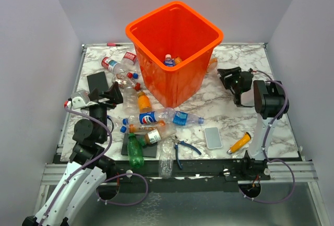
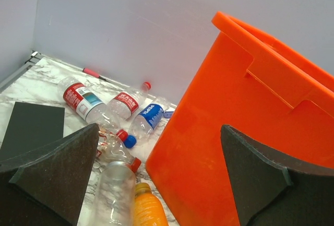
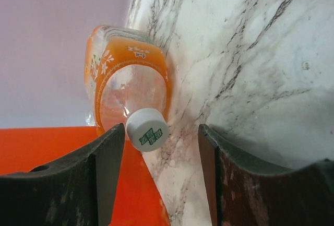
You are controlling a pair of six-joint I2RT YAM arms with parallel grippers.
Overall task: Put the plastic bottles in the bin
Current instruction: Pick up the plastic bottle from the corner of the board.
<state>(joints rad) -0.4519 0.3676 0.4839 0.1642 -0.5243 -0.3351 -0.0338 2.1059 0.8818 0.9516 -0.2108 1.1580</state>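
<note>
Right gripper [image 3: 160,130] is nosed in low at the orange-label bottle [image 3: 128,85], which lies on its side on the marble table [image 3: 261,54] tight against the right side of the bin [image 3: 47,147], white cap pointing back at the wrist cam. The jaws are apart and not clamped on anything. The cap sits in the gap but hugs 1 finger, and I can't tell if it's touching. Left gripper [image 2: 159,129] is spread wide and empty, hanging over the pile left of the bin.

Looks early to me: only a couple of bottles [image 1: 169,60] show inside the bin, and 10 or so lie on the table to its left and front.

Stuff that could bite here:
- the cap is off-centre, so closing now might shove it sideways, and a round, slick bottle could roll off along the bin wall
- the bottle is jammed against the bin, so the finger on that side has little room and could scrape or nudge it
- a grab by the cap alone lets the body swing, and the bin is tall, so it might clip the rim on the way over
</note>
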